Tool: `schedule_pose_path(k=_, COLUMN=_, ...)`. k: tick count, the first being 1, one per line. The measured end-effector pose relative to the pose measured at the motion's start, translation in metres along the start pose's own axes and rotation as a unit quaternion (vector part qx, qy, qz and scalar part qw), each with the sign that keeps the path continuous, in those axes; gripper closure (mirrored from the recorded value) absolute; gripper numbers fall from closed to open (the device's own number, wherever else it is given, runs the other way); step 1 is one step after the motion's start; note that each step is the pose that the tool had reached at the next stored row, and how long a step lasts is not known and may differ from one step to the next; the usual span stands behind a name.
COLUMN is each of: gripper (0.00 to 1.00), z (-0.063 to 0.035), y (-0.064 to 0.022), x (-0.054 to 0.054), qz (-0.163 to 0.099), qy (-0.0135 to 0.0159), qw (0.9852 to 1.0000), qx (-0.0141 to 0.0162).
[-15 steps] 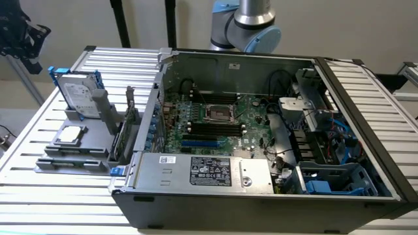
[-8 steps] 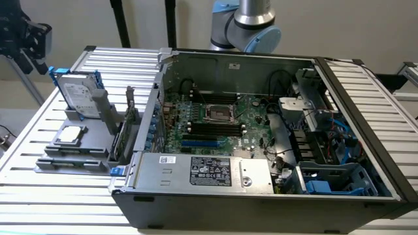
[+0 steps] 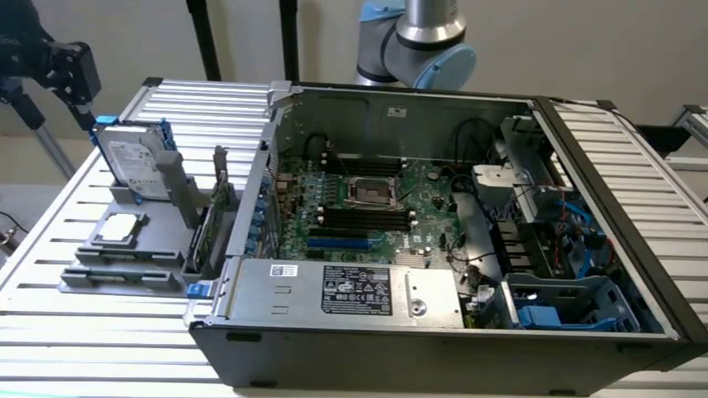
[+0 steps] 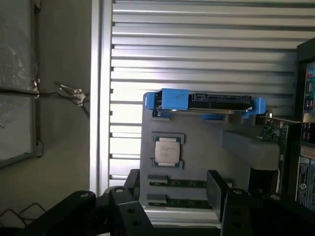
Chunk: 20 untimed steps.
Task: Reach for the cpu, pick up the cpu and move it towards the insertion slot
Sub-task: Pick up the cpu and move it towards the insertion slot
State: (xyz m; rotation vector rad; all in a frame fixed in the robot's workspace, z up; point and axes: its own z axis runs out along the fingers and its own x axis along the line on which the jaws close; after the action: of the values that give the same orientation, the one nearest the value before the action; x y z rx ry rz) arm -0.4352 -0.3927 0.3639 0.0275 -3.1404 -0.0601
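Well, gripper point(image 4: 173, 175): jaws wide apart and empty, poised above the gray holder point(image 4: 197, 135), probably so they can straddle the chip.
cpu point(image 4: 167, 150): lies flat, metal top up, in 1 shallow recess of the gray holder; the recess seems meant to keep it square for a grasp from above.
hard drive point(image 4: 206, 101): stands on edge in the same holder, near the cpu.
insertion slot point(image 3: 373, 192): sits on the green board point(image 3: 426, 186) inside the open case point(image 3: 443, 352), facing up, well apart from the cpu.

A plain pale wall point(image 3: 575, 50) backs the ribbed silver table point(image 3: 89, 332), two black poles point(image 3: 205, 41) before it.
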Motion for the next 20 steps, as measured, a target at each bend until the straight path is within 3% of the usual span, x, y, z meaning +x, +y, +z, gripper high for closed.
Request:
schedule_pose_path(k=1, gripper=0.35, z=0.0018, y=-0.0004, x=0.0, qz=0.001, qy=-0.0001, qw=1.0, qx=0.0)
schedule_pose_path(k=20, gripper=0.35, z=0.0357, y=-0.0177, x=-0.004, qz=0.016, qy=-0.0007, qw=0.9999, qx=-0.0006)
